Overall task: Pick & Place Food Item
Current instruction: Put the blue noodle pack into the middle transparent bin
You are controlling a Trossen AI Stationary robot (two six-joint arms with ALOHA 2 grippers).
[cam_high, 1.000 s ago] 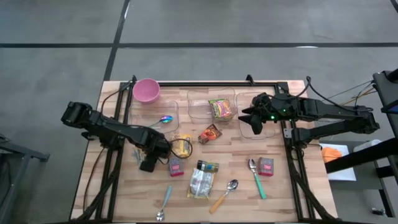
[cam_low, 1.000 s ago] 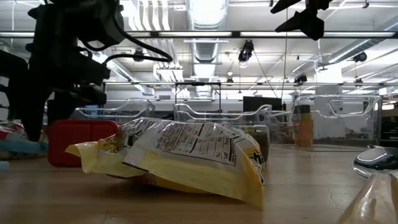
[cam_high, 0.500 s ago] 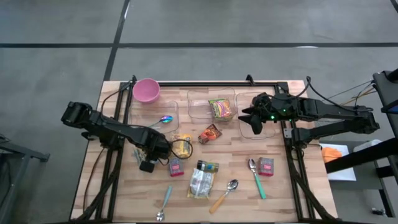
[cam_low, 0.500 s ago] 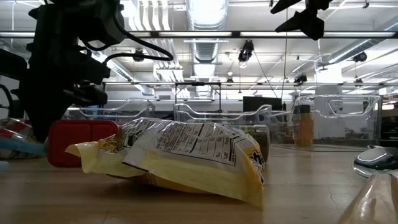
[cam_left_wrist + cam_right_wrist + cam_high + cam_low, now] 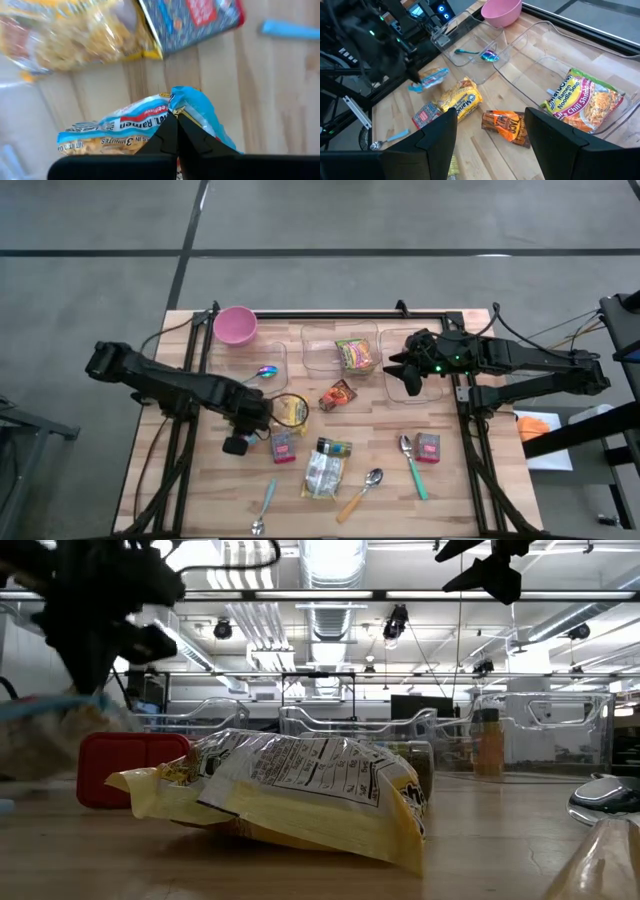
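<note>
Above the pale wood-plank table (image 5: 190, 480), the left gripper (image 5: 176, 131) pinches a crinkly blue ramen packet (image 5: 135, 127), fingers closed tight on its upper edge. A second ago the packet lay on the boards; now it hangs clear of them, near a glossy yellow noodle bag (image 5: 459, 98) and a flat red box (image 5: 128, 766). The right gripper (image 5: 490, 131) waits above the clear plastic bins (image 5: 418, 370), fingers apart and empty. Bright ceiling lights and ducts fill the room behind.
</note>
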